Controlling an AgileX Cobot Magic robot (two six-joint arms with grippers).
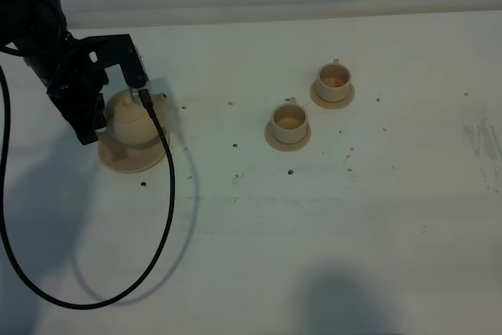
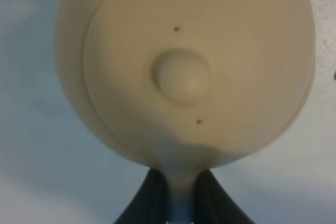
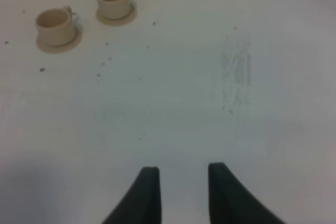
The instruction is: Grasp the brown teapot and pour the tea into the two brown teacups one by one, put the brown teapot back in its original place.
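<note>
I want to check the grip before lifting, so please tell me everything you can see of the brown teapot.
The brown teapot is round and squat, pale tan, with a matte look like clay. Its domed lid has a round knob and two small dark spots. It stands upright on a wider matching saucer, on the left part of the white table. The left hand is closed on its handle, one dark finger on each side. Nothing else touches it. Whether it holds tea cannot be seen.
</note>
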